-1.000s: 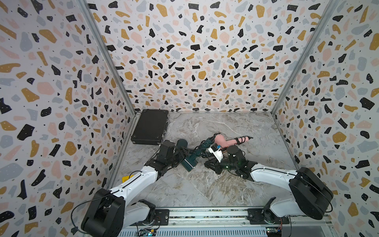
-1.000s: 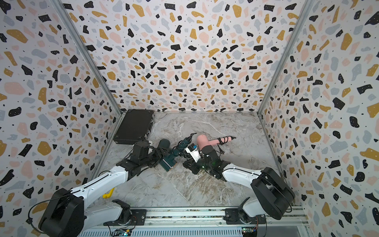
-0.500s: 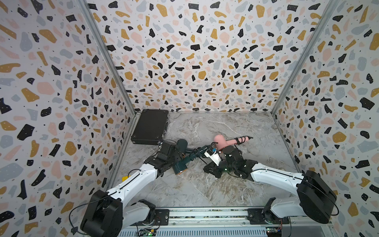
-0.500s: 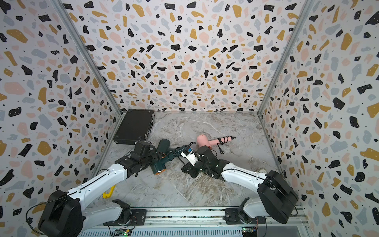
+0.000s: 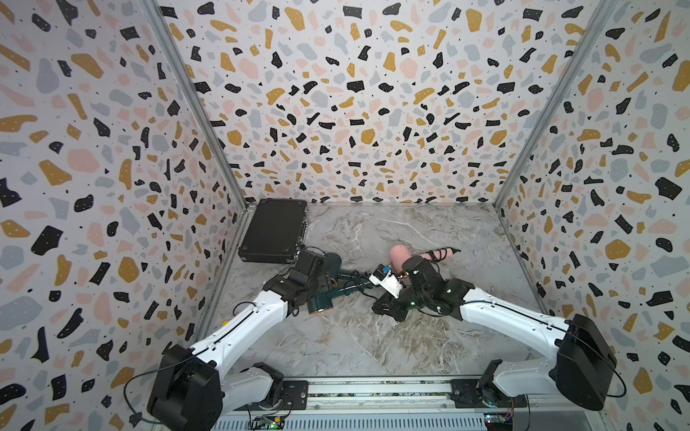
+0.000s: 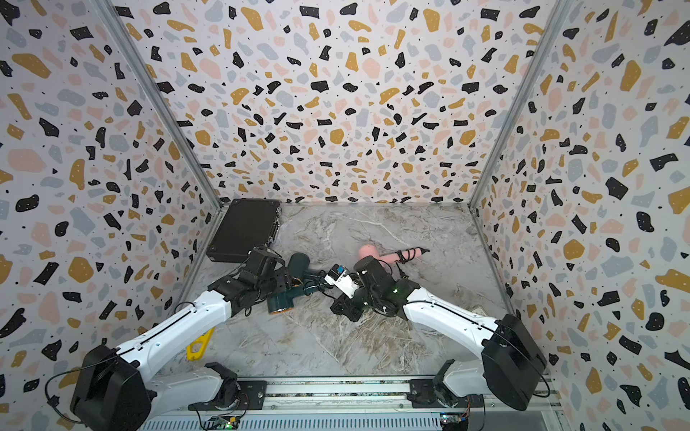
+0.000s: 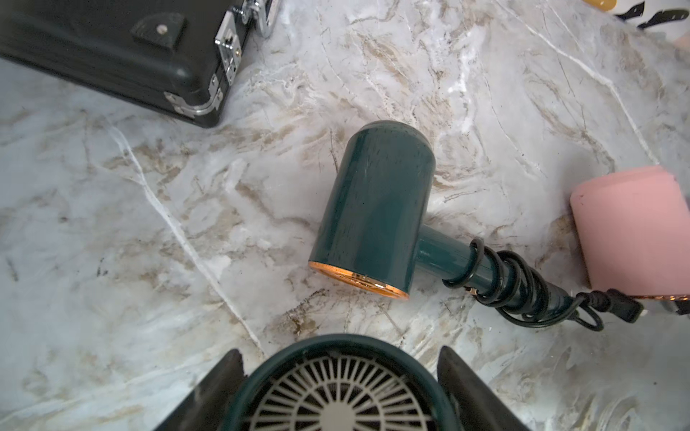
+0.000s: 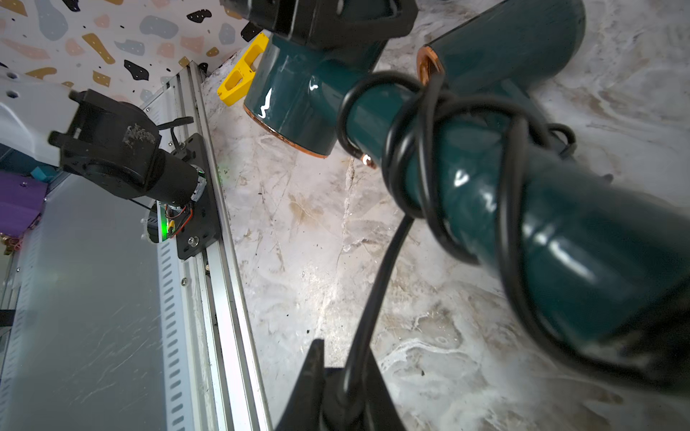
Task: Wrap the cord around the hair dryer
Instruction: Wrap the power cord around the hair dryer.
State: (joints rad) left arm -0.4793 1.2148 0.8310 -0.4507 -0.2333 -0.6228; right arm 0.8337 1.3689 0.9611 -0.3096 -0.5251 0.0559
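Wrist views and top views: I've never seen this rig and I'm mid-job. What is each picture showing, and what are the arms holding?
Two robot arms work at a marble table. Both top views look down on the whole scene; each wrist view rides on an arm, looking past its tool. The left tool is shut on the barrel of a green hair dryer. The right tool pinches that dryer's cord, looped round the handle. Lying loose: a second green dryer and a pink dryer, both with cords wrapped, and a black case.
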